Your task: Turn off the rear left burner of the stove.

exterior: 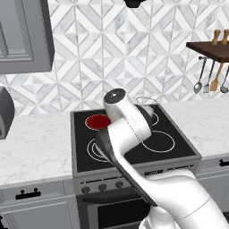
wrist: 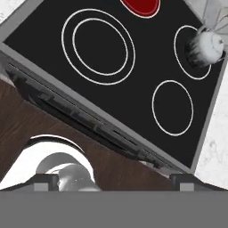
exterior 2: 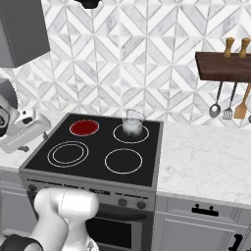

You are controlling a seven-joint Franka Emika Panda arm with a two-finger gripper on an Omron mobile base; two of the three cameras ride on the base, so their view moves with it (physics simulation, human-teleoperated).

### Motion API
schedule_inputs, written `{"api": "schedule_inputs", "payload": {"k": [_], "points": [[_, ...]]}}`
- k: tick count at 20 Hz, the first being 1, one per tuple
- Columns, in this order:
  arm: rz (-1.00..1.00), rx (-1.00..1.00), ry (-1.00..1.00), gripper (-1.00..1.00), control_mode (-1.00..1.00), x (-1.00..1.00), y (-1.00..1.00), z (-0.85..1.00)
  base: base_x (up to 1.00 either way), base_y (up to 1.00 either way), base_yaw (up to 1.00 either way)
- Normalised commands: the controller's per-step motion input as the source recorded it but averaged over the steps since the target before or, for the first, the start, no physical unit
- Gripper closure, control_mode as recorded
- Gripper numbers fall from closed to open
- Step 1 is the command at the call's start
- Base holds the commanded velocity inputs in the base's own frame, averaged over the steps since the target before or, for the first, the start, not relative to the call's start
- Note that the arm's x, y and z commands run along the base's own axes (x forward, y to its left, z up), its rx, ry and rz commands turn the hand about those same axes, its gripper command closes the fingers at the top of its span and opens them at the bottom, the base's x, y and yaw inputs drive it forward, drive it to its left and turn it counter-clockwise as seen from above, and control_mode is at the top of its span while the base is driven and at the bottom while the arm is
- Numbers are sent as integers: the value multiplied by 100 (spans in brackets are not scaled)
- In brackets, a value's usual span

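Arm elbow (exterior: 127,120) sits nearest, blocking part of the stove (exterior 2: 147,181) top in the left base view. Rear left burner (exterior 2: 84,127) glows solid red at the far left corner (round, no long axis). Glass jug (exterior 2: 132,123) stands on the far right burner. Gripper jaws: open and empty.

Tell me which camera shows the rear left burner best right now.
The right base view: the small round rear left burner sits whole and unobstructed, its centre solid red. In the left base view the arm covers its right edge. The hand view cuts it off at the top.
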Motion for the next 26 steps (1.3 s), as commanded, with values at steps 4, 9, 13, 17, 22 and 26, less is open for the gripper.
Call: {"api": "schedule_inputs", "payload": {"k": [4, 9, 13, 17, 22, 26], "points": [[13, -25, 0, -100, -100, -33, 27, -31, 0, 0, 0], [12, -28, 1, -100, -100, -28, 26, -40, 0, 0, 0], [16, -38, 1, -100, -100, -13, 13, -83, 0, 0, 0], [16, -42, 0, -100, -100, -4, 20, -96, 0, 0, 0], [10, -38, 4, -100, -100, 2, 17, -91, 0, 0, 0], [8, -26, 2, -100, -100, 5, 28, -73, 0, 0, 0]]}}
